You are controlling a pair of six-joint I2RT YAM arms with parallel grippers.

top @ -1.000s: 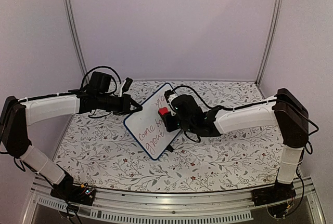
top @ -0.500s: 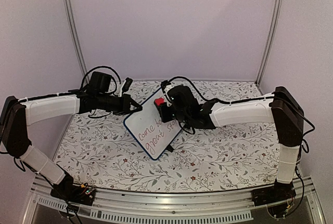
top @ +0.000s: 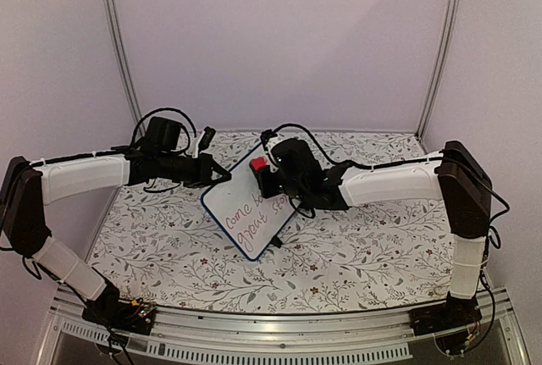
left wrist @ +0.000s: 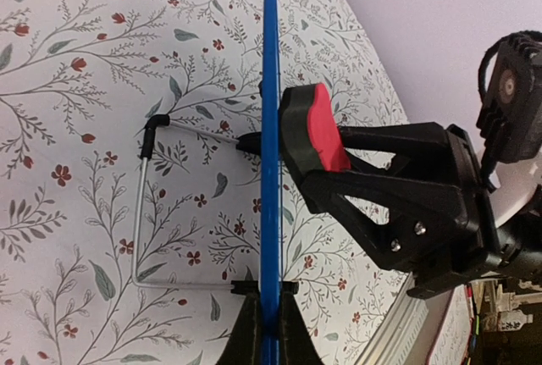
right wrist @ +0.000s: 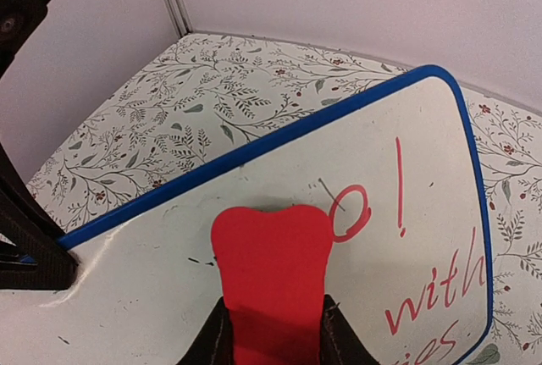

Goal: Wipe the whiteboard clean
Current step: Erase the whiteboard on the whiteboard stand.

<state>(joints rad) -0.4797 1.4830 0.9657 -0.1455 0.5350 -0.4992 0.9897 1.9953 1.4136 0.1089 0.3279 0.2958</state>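
Note:
The whiteboard (top: 243,212) has a dark-blue rim and red handwriting and stands tilted on the table. My left gripper (top: 222,175) is shut on its left rim; in the left wrist view the rim (left wrist: 269,111) runs edge-on between the fingers (left wrist: 243,340). My right gripper (top: 263,173) is shut on a red eraser (top: 258,164) pressed flat on the board's upper part. In the right wrist view the eraser (right wrist: 271,263) lies on the white face (right wrist: 135,297), just left of a red "o!" (right wrist: 351,212). The eraser also shows in the left wrist view (left wrist: 322,128).
A thin wire stand (left wrist: 140,212) with a black foot lies on the floral tablecloth (top: 356,246) behind the board. Purple walls and metal posts (top: 118,52) close in the back and sides. The metal front rail (top: 279,331) runs along the near edge.
My right gripper has slid the eraser up and back along the board, from near its middle to its upper part. The left gripper and the board have stayed put.

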